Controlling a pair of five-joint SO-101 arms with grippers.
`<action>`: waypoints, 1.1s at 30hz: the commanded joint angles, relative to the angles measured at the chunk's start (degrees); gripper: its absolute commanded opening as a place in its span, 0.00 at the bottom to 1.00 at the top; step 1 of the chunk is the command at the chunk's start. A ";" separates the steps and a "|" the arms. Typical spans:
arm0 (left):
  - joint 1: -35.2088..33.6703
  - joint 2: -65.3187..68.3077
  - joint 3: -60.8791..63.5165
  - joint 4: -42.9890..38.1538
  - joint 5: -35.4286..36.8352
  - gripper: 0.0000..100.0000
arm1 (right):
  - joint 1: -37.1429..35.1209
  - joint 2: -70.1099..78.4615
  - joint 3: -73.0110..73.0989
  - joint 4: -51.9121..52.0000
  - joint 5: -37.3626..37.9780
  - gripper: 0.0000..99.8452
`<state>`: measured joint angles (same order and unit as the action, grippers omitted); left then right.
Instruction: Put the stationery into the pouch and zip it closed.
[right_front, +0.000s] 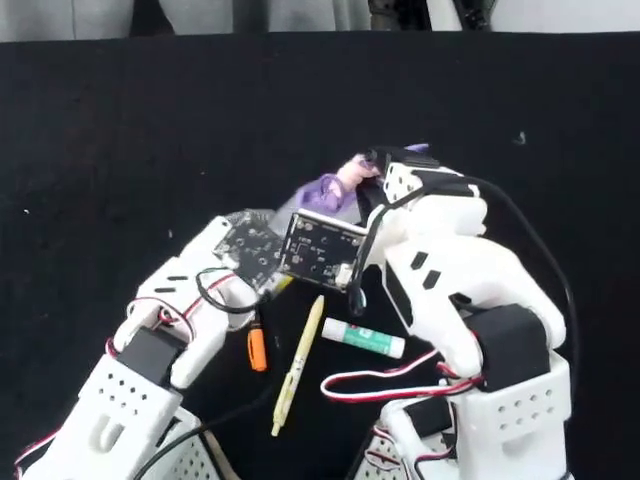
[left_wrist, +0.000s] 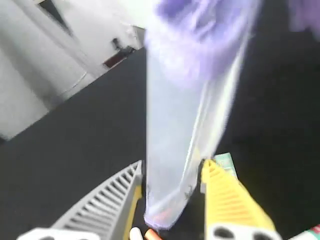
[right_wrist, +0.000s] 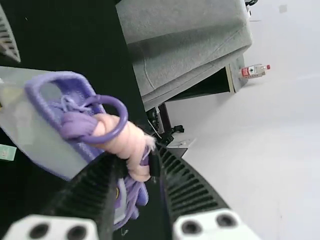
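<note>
From above, the pouch is mostly hidden behind two camera boards. Near the pouch, the marker goes half under the left arm. In the left wrist view the pouch is blurred, its top cut off.

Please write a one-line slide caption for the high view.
Right arm holds the pouch; pen, glue stick and orange marker lie on the black table.
</note>
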<state>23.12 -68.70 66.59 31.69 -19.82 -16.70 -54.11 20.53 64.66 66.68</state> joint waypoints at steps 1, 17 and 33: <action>-1.98 -0.35 2.24 -7.47 3.16 0.20 | 0.44 -1.27 -0.22 -0.09 -0.35 0.01; 10.59 -0.35 3.65 -10.64 3.69 0.16 | 0.70 -1.27 -0.13 -0.09 -0.35 0.01; 8.48 -1.76 12.00 -20.92 3.69 0.03 | 0.88 -1.27 -0.13 -0.18 -0.35 0.01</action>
<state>32.97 -68.70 78.64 11.03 -16.75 -16.62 -54.11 20.53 64.66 66.68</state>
